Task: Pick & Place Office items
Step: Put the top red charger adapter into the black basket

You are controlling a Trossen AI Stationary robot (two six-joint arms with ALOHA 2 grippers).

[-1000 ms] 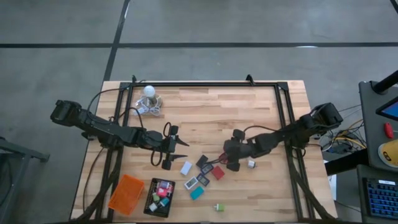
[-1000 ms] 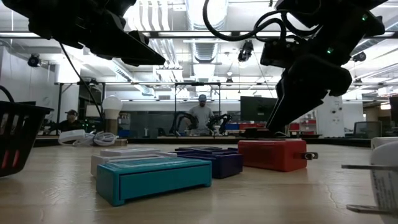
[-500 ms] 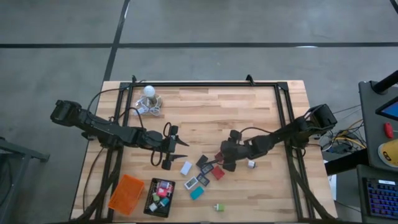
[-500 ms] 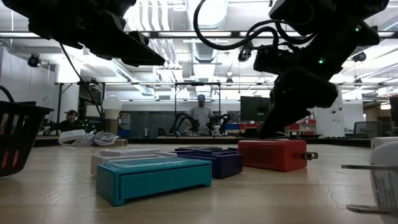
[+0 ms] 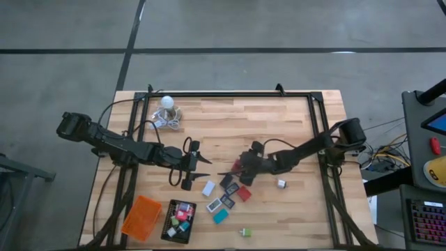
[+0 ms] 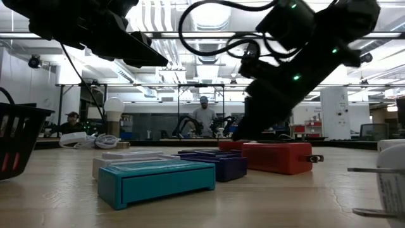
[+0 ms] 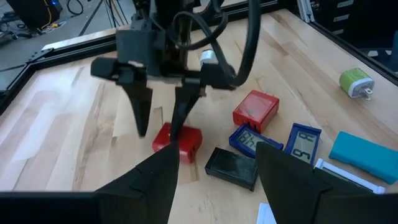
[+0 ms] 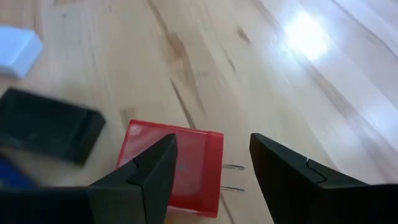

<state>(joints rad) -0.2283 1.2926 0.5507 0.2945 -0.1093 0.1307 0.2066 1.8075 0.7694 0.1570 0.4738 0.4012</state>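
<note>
Two dark arms reach over the wooden bench (image 5: 279,125), whose planks show a pale grain. The right end effector (image 7: 160,130) hangs with its two pointed fingers spread apart, tips down, over a small red block (image 7: 178,142); one fingertip (image 7: 176,129) seems to touch the top of this block, but it is not clamped. In the right wrist view the same red block (image 8: 186,167) lies between the fingers, flat and square, with two thin metal prongs on one side.

Just beside this end effector lie more office items: a flat black rectangular piece (image 7: 231,167), a second red block (image 7: 255,109) with rounded corners, and two purple pieces with grey screens (image 7: 250,138). Farther from it are a smooth teal bar (image 7: 365,155) and a small green and white plug (image 7: 355,81).

The left end effector (image 5: 198,162) waits well apart from the red block, its fingers open and holding nothing.

A black tray (image 5: 178,222) already holds several small pieces, and an orange tray (image 5: 141,217) lies just beside it.
</note>
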